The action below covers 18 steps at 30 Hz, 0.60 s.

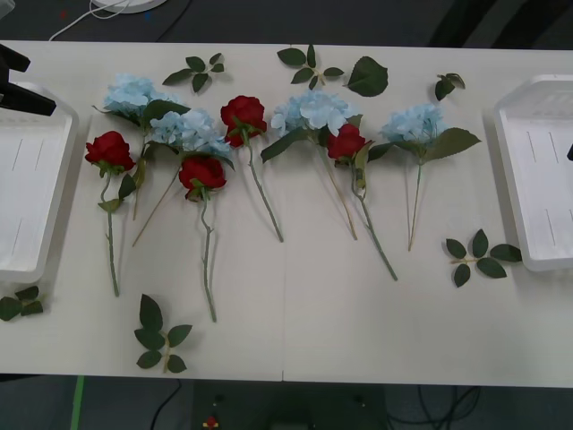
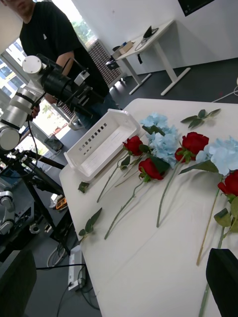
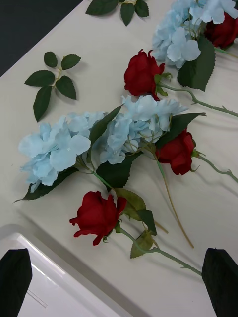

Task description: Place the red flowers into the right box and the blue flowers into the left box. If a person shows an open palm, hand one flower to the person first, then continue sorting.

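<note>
on the table (image 1: 358, 322), deep-red roses (image 1: 243, 115), fluffy pale-blue hydrangeas (image 1: 313, 109)

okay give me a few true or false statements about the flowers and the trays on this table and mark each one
1. All four deep-red artificial roses lie on the table. True.
2. The white plastic tray on the left already holds a pale-blue hydrangea cluster. False: it holds no flower.
3. The left gripper grips a rose stem. False: its black fingers stand apart, holding nothing.
4. Loose green leaf sprigs lie scattered around the flowers. True.
5. The white tray on the right holds no flowers. True.
</note>
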Motion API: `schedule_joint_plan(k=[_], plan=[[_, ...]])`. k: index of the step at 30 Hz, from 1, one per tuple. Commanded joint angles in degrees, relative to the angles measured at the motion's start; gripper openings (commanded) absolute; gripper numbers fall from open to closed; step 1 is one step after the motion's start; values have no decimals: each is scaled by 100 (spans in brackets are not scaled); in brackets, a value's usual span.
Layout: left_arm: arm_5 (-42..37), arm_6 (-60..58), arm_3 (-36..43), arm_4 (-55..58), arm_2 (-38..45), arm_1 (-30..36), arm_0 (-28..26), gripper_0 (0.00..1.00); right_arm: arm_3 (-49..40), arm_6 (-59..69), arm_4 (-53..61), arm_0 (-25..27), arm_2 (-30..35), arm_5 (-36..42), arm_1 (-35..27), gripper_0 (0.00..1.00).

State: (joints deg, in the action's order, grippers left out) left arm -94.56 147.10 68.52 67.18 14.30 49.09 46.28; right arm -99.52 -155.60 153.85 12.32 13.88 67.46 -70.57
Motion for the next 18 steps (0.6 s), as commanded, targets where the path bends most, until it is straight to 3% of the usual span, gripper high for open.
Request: schedule_joint_plan(k=[1,18], plan=[[16,240,56,49,-41,57,83,100,-24,60,48,-81,71,39,-185,100],[16,240,56,49,-41,57,83,100,-24,60,48,-81,71,39,-185,100]])
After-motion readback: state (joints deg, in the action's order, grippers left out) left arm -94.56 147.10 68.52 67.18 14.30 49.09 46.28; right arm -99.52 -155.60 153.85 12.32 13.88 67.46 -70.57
